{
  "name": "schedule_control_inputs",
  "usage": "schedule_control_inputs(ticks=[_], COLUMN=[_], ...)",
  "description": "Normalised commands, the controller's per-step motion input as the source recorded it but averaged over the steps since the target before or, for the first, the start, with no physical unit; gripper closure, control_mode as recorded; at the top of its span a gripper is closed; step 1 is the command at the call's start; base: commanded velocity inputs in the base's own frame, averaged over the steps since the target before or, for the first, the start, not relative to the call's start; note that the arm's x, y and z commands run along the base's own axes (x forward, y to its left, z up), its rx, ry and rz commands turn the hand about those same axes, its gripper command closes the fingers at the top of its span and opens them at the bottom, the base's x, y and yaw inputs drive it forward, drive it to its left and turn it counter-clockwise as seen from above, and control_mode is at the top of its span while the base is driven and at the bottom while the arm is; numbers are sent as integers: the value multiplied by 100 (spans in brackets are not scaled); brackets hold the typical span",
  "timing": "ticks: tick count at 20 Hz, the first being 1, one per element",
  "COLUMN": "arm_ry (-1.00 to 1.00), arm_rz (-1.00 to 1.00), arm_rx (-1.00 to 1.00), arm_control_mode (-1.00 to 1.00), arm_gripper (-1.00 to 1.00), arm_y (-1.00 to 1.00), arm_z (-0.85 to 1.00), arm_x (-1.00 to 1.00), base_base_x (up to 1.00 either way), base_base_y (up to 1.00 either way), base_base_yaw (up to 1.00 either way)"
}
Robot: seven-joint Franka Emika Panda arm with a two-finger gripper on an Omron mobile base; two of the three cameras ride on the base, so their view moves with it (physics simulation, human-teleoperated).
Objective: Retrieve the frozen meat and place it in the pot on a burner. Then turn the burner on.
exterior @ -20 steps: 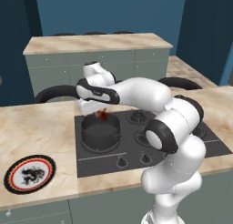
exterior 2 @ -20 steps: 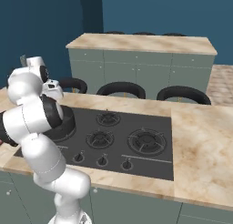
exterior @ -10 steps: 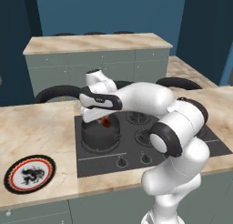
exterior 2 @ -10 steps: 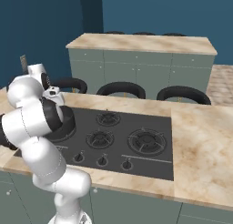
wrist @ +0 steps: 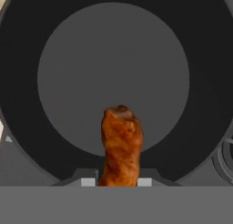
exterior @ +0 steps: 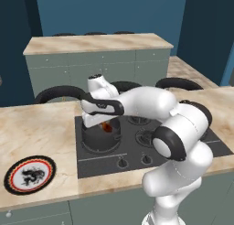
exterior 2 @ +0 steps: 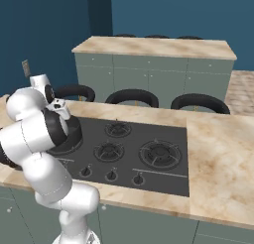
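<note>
Hand view: two-finger gripper (wrist: pixel 118 182) is clamped on small reddish-brown, orange-tinted irregular chunk of frozen meat (wrist: pixel 120 145), held at 6 o'clock over the wide, low dark grey metal pot (wrist: pixel 113 18), w/ its round grey floor behind. Left base view: white arm reaches over black cooktop (exterior: pixel 183 141); meat (exterior: pixel 108 126) hangs just above pot (exterior: pixel 98 139) on front-left burner. Round black-and-red patterned plate (exterior: pixel 29 174) sits on beige marble counter (exterior: pixel 36 128) at 8 o'clock of pot.

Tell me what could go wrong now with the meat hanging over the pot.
The frozen meat sits pinched at one end in the gripper, so it might slip and fall early.
It hangs above the pot towards one wall, not the centre; released here, it could bounce against that wall.
The arm hides part of the cooktop, so the wrong burner might get lit.
</note>
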Motion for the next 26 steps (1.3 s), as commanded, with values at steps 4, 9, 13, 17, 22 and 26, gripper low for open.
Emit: schedule_control_inputs(ticks=[4, 9, 13, 17, 22, 26], arm_ry=[-4, -7, -4, 0, 0, 0], arm_rz=[0, 0, 0, 0, 0, 0], arm_rx=[0, 0, 2, 0, 0, 0], arm_control_mode=[-100, -100, -100, -100, -100, -100], arm_gripper=[100, 100, -100, -100, -100, -100], arm_y=[0, 0, 0, 0, 0, 0], arm_z=[-12, -13, -5, 0, 0, 0], arm_x=[3, 3, 0, 0, 0, 0], base_base_x=[0, 0, 0, 0, 0, 0], base_base_y=[0, 0, 0, 0, 0, 0], base_base_yaw=[0, 0, 0, 0, 0, 0])
